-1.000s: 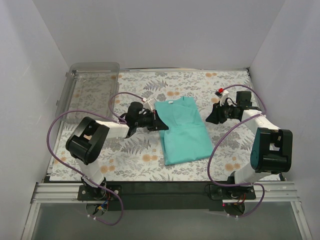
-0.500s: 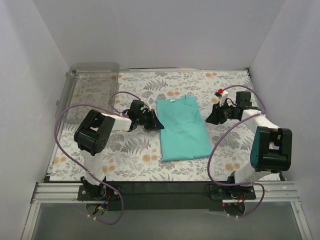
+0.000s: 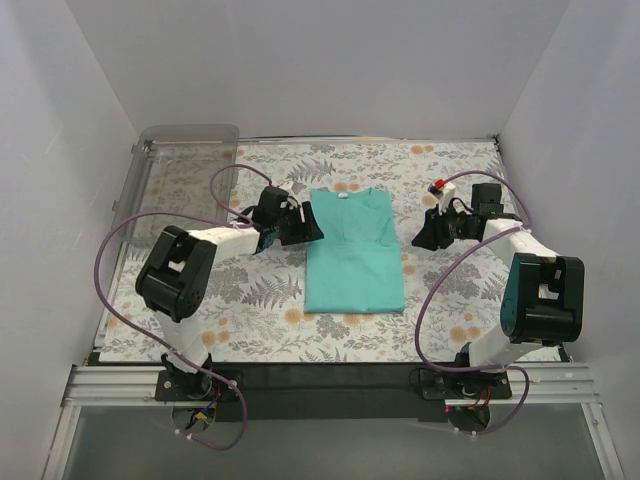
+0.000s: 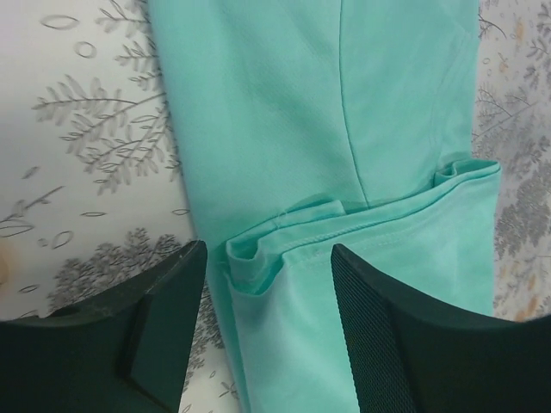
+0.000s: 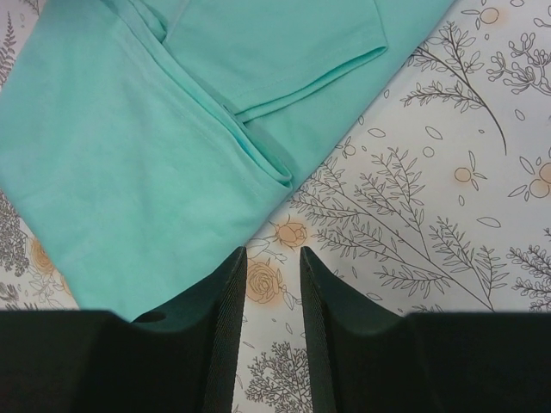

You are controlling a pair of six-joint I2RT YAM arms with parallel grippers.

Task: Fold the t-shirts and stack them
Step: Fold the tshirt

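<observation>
1. T-shirt, plain teal, lies flat in the middle of the flower-printed tablecloth. It is folded into a long narrow rectangle with its hem folded up across the middle.
2. Both sleeves are turned in over the body, and each leaves a doubled flap along a side edge.
3. A bit further back, the left gripper sits at the shirt's left edge, level with the sleeve fold. Its claw is wide. A small bunched lip of cloth lies in the gap, and neither pad presses on it.
4. Across from it, the right gripper hangs just off the shirt's right edge, over bare tablecloth. Its claw is narrowed to a slim slit with nothing between the fingers.
5. Beyond the grippers, the shirt's round neck points toward the back wall.
6. Furthest off, in the far left corner, stands a clear plastic bin, well apart from the shirt.
</observation>
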